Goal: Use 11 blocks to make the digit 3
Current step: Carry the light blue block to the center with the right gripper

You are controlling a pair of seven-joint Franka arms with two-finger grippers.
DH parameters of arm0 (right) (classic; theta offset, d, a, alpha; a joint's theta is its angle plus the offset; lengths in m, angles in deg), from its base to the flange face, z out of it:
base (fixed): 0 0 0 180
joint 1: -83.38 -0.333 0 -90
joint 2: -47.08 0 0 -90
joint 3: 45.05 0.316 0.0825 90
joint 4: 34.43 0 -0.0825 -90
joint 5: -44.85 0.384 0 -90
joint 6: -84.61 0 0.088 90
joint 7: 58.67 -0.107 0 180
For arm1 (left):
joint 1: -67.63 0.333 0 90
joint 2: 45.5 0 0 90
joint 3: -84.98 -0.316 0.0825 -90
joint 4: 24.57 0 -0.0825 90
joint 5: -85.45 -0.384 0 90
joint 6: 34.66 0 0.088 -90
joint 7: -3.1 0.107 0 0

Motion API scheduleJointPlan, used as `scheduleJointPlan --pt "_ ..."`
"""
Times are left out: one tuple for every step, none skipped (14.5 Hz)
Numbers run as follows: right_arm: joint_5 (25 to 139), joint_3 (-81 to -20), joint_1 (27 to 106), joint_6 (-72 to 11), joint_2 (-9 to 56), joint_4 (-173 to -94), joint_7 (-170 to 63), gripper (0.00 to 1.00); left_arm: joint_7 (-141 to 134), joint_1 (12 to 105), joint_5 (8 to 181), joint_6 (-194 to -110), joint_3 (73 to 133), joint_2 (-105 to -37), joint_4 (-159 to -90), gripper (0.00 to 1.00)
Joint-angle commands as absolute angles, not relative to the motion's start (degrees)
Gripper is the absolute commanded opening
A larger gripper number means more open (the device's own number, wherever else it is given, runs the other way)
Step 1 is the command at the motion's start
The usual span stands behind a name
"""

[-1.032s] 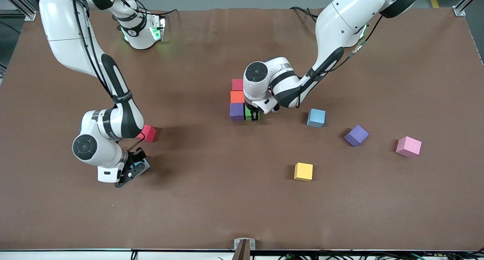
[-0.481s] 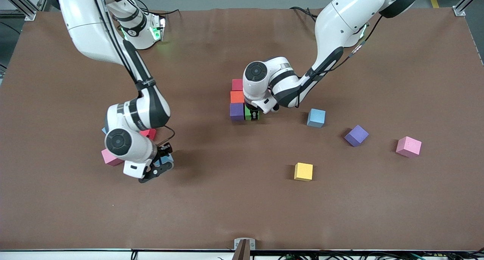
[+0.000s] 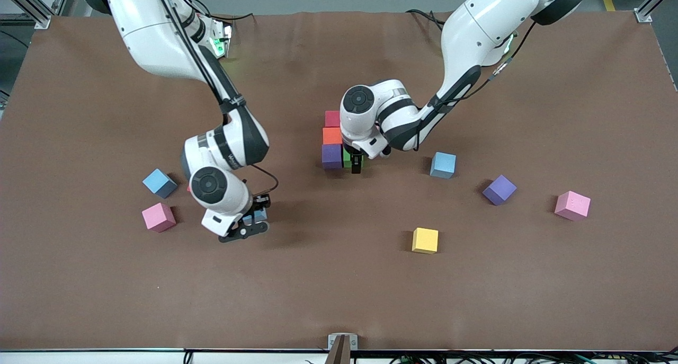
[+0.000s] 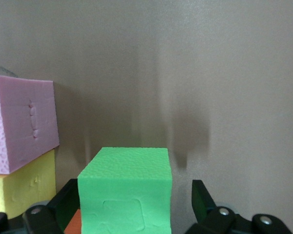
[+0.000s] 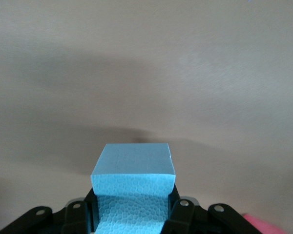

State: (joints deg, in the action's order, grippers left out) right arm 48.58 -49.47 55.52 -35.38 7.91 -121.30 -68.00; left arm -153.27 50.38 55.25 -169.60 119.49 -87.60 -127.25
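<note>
A green block (image 4: 125, 192) is being left on the surface beside the purple block (image 3: 332, 156), between the fingers of the left hand (image 3: 356, 165), which are now spread clear of its sides after clamping it a second ago. A light blue block (image 5: 133, 183) is being gripped by the closed right hand (image 3: 253, 221), carried over bare surface, now closer to the column of red, orange and purple blocks.

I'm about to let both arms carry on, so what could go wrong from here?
1. The left gripper has opened but its fingers flank the green block; lifting off at an angle could drag it away from the purple block and disturb the column.
2. The right gripper carries a light blue block toward the same spot; both arms may crowd there.
</note>
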Motion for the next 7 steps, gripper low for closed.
scheduleJointPlan --pt "50.38 -49.89 52.01 -35.45 8.14 -121.44 -76.31 0.18 -158.00 50.40 53.29 -169.58 119.52 -84.62 -128.46 1.00" --pt "50.65 -49.80 50.70 -35.71 8.06 -121.44 -78.85 0.18 -158.09 50.49 53.29 -169.32 119.61 -83.74 -128.55 1.00" --pt "50.65 -49.80 49.47 -35.97 7.88 -121.35 -81.75 0.18 -158.18 50.57 53.55 -168.62 119.69 -82.42 -128.55 1.00" --pt "50.74 -49.80 48.50 -35.97 7.62 -121.18 -84.22 0.18 -158.09 50.92 53.99 -168.44 119.78 -81.37 -128.72 1.00" --pt "50.82 -49.71 47.70 -35.97 7.35 -121.00 -86.42 0.18 -158.09 51.19 54.16 -167.91 120.74 -80.14 -128.90 1.00" --pt "51.61 -49.71 46.91 -35.97 7.18 -121.00 -88.09 0.18 -158.00 51.54 54.25 -166.34 121.01 -79.43 -128.81 1.00" --pt "52.40 -49.71 45.86 -35.97 6.92 -121.00 -88.98 0.18 -157.83 51.98 54.25 -164.76 121.27 -78.12 -128.81 1.00"
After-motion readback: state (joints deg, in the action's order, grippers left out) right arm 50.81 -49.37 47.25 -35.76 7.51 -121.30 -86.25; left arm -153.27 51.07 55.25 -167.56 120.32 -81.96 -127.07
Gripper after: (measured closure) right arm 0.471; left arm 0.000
